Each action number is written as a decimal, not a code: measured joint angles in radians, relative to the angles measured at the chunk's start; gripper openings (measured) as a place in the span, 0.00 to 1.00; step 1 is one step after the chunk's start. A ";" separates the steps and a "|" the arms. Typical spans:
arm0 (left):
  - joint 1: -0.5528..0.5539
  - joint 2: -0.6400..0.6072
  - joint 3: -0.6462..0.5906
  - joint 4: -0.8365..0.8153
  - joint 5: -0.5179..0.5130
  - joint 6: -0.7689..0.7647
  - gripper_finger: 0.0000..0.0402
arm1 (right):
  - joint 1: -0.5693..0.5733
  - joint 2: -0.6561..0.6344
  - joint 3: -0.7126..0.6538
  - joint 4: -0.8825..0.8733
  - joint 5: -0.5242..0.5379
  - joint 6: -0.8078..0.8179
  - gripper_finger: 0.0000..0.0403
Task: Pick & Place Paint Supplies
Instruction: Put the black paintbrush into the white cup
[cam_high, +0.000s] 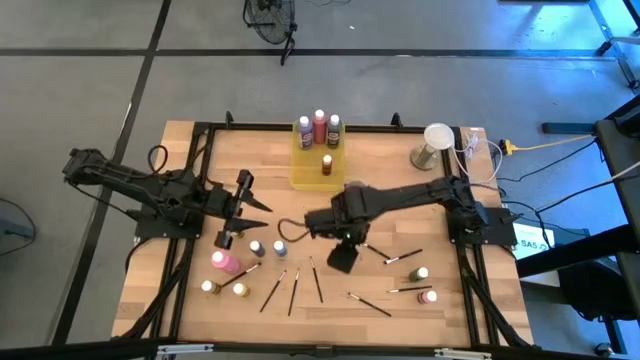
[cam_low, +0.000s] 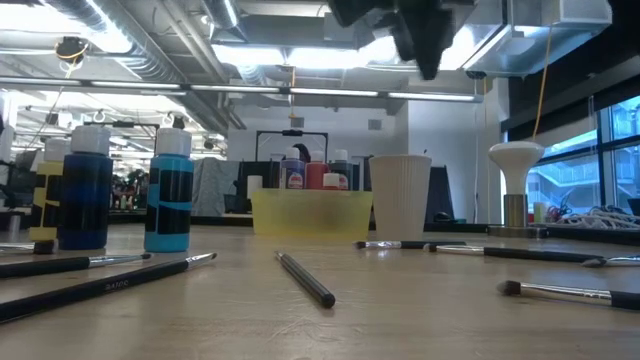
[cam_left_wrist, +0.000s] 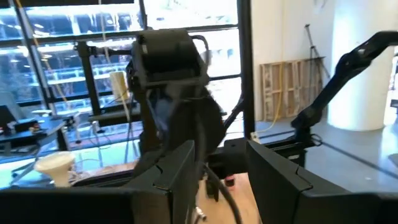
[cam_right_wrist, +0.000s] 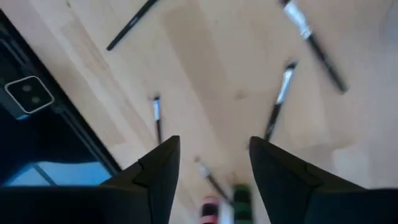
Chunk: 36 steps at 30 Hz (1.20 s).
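Paint bottles stand in two loose groups near the table's front. On the left are a pink one, two blue ones and yellow ones. On the right are two more. Thin dark brushes lie flat between the groups. More bottles stand in the yellow tray. My right gripper hangs open above the table's middle, pointing down, with nothing between its fingers. My left gripper is open and level at the left, raised above the bottles.
A white ribbed cup is just right of the tray and a white mushroom-shaped stand is at the far right, with cables beside it. A black metal frame borders the wooden table. Bare wood lies between the tray and the brushes.
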 joint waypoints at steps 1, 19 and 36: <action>-0.010 -0.002 0.000 -0.005 0.000 -0.011 0.35 | 0.019 0.000 0.000 0.000 0.003 0.036 0.49; -0.143 0.012 0.000 -0.074 -0.001 0.024 0.35 | 0.415 0.025 0.000 0.274 0.330 0.202 0.49; -0.140 0.087 0.000 -0.030 -0.002 0.211 0.35 | 0.321 0.168 -0.002 0.206 0.166 0.353 0.46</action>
